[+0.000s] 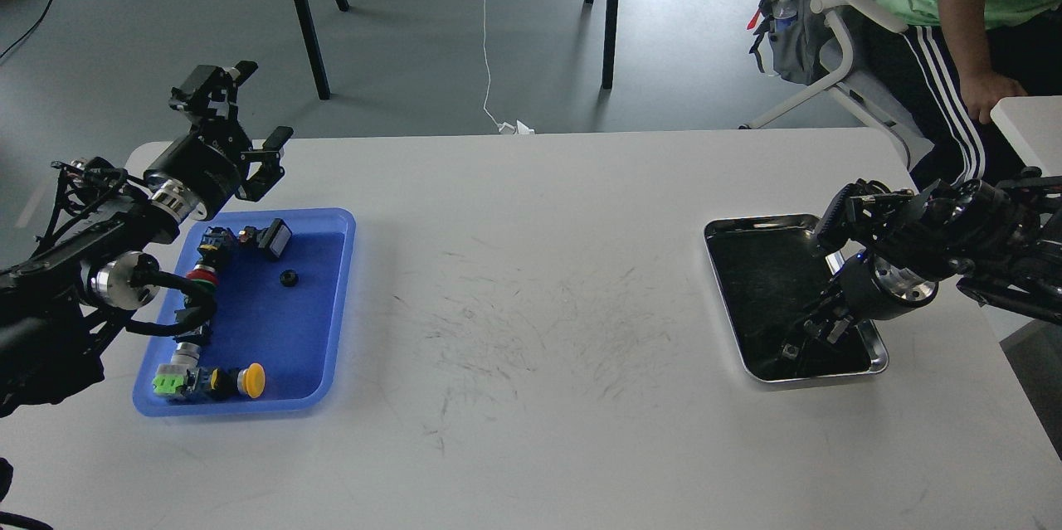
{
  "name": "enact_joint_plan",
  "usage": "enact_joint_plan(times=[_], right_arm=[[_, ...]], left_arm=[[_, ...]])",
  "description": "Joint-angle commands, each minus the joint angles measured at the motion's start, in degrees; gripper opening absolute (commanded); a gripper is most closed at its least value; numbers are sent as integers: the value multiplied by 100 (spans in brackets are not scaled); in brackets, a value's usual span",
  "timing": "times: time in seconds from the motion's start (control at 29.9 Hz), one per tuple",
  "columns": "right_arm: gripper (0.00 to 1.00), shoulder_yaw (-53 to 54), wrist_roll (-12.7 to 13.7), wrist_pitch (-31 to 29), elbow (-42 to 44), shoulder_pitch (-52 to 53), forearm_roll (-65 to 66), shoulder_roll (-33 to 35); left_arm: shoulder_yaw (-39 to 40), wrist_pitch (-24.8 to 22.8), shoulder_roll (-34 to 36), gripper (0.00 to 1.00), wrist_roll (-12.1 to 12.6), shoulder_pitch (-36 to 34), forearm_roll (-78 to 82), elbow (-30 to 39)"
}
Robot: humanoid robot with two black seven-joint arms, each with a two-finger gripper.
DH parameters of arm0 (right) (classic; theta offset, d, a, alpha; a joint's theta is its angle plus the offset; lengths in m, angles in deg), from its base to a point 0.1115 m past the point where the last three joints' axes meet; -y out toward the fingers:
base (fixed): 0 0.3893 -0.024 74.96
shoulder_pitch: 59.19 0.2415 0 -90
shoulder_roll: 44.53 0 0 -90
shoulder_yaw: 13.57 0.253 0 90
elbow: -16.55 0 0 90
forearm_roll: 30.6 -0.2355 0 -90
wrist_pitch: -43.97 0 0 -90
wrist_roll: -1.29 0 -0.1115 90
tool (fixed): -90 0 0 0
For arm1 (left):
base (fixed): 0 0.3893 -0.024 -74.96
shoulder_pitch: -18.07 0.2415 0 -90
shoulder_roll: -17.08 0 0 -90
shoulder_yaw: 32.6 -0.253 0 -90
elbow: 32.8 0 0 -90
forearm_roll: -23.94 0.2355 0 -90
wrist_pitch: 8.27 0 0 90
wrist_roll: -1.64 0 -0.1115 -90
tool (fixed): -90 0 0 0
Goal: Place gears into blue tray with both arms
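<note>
The blue tray lies on the left of the white table. One tiny black gear rests on its floor, upper middle. My left gripper hovers above and behind the tray's far left corner, open, with nothing between its fingers. My right gripper points down into the near end of the silver metal tray on the right. Its dark fingers blend with the tray's black inside, so I cannot tell their state or whether a gear is there.
Coloured push-button switches line the blue tray's left side, with a yellow one near its front and a black one at the back. A seated person and a second table are at the far right.
</note>
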Motion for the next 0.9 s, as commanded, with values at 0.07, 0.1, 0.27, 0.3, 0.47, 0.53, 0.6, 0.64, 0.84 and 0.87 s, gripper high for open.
enact_joint_plan(times=[0.07, 0.1, 0.27, 0.3, 0.47, 0.53, 0.6, 0.64, 0.84, 0.87], right_arm=[[12, -47, -2, -9, -13, 3, 8, -27], [8, -47, -2, -18, -13, 12, 8, -27], [1, -12, -2, -1, 5, 56, 17, -36], [1, 5, -2, 8, 5, 65, 8, -45], [1, 215, -2, 35, 49, 161, -35, -150], [1, 496, -2, 26, 49, 161, -36, -159], [1, 681, -2, 26, 119, 153, -36, -168], [1, 769, -2, 34, 215, 161, -53, -203], [1, 1673, -2, 113, 830, 74, -71, -765], [1, 1902, -2, 183, 892, 21, -71, -870]], left_arm=[[-1, 8, 4, 99, 0, 9, 0, 0], [-1, 8, 13, 99, 0, 18, 0, 0], [-1, 8, 13, 99, 0, 18, 0, 0], [-1, 8, 13, 99, 0, 18, 0, 0], [-1, 8, 21, 99, 0, 18, 0, 0], [-1, 8, 21, 99, 0, 18, 0, 0], [-1, 0, 21, 99, 0, 18, 0, 0], [-1, 0, 21, 99, 0, 18, 0, 0], [17, -27, 214, 99, 0, 18, -9, 35], [17, -35, 250, 99, 0, 18, -9, 44]])
